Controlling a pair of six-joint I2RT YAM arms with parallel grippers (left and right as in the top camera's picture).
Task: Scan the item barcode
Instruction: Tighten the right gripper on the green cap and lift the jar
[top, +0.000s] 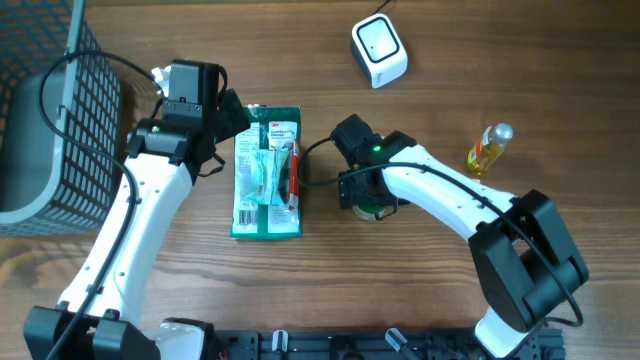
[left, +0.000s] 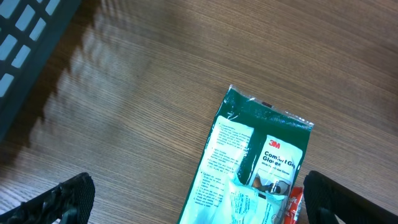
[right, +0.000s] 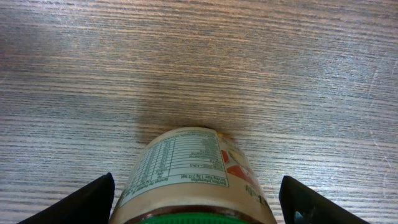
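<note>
We record a green packet (top: 266, 172) with white and red print, a white scanner (top: 379, 50), a yellow bottle (top: 487, 148), a black mesh basket (top: 90, 110), a brown wood-grain table (top: 400, 300), and a white-labelled jar (right: 186, 168) with a green lid (right: 186, 219).

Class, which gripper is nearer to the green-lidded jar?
Right. The right gripper straddles the jar, one finger on each side. The left gripper is open at the glove packet's far corner, with the packet lying between it and the jar.
</note>
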